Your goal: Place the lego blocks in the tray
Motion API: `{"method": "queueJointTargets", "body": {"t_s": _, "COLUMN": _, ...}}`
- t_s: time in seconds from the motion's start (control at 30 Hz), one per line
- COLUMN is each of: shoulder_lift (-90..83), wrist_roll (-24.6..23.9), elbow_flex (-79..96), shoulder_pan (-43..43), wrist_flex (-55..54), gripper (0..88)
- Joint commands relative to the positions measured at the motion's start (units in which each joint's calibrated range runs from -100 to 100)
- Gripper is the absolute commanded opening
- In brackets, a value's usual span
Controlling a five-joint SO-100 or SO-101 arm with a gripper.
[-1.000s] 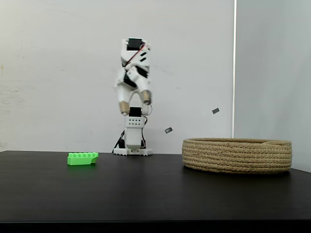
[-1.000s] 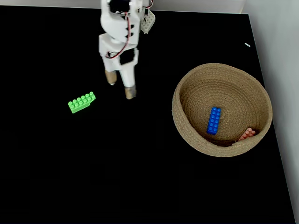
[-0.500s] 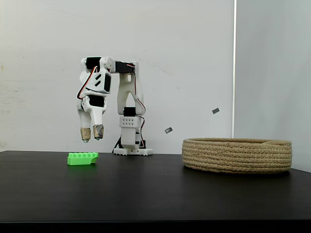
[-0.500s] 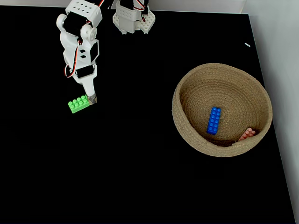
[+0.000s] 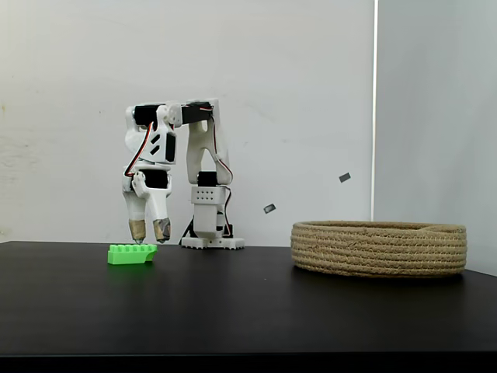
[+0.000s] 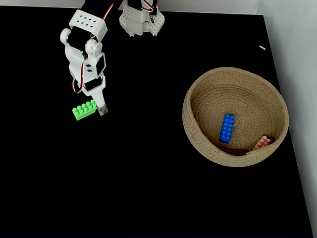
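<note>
A: Where is the gripper?

B: In the low fixed view it points straight down over the green brick, its 2 tan-tipped fingers parted with a clear gap between them, hanging just above the brick's studs. It has hold of nothing.

A: And from above?

B: In the high fixed view the gripper sits over the right end of the green brick; one fingertip shows just right of the brick, the other is hidden under the arm.

A: Where does that brick lie?

B: Flat on the black table, on the left, well apart from the tray, which stands on the right.

A: What is inside the tray?

B: In the high view, 2 bricks: the blue brick near the middle of the floor, and the pink brick by the near right wall. In the low view the tray shows its coiled rope side, hiding the contents.

A: The arm's base?

B: The white base stands at the far edge of the table, by the wall.
</note>
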Motion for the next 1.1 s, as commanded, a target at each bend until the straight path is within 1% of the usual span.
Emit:
{"method": "queueJointTargets", "body": {"t_s": 0.0, "shoulder_lift": -0.41, "wrist_roll": 1.12, "elbow_flex": -4.71, "shoulder_pan": 1.18, "wrist_flex": -0.66, "gripper": 29.9}}
{"method": "queueJointTargets", "body": {"t_s": 0.23, "shoulder_lift": 2.09, "wrist_roll": 3.91, "elbow_flex": -5.53, "shoulder_pan": 2.34, "wrist_flex": -2.16, "gripper": 29.5}}
{"method": "queueJointTargets", "body": {"t_s": 0.4, "shoulder_lift": 3.98, "wrist_roll": 4.79, "elbow_flex": -6.44, "shoulder_pan": 2.09, "wrist_flex": -3.66, "gripper": 28.5}}
{"method": "queueJointTargets", "body": {"t_s": 0.5, "shoulder_lift": 4.92, "wrist_roll": 4.93, "elbow_flex": -6.63, "shoulder_pan": 1.43, "wrist_flex": -3.99, "gripper": 25.7}}
{"method": "queueJointTargets", "body": {"t_s": 0.67, "shoulder_lift": 6.21, "wrist_roll": 4.25, "elbow_flex": -6.26, "shoulder_pan": 0.11, "wrist_flex": -5.16, "gripper": 17.2}}
{"method": "queueJointTargets", "body": {"t_s": 0.8, "shoulder_lift": 7.07, "wrist_roll": 3.17, "elbow_flex": -5.07, "shoulder_pan": -0.71, "wrist_flex": -7.57, "gripper": 0.3}}
{"method": "queueJointTargets", "body": {"t_s": 0.93, "shoulder_lift": 6.99, "wrist_roll": 2.88, "elbow_flex": -4.71, "shoulder_pan": -1.04, "wrist_flex": -8.15, "gripper": 0.0}}
{"method": "queueJointTargets", "body": {"t_s": 1.07, "shoulder_lift": 1.83, "wrist_roll": 3.52, "elbow_flex": -5.07, "shoulder_pan": -0.80, "wrist_flex": -7.07, "gripper": 0.0}}
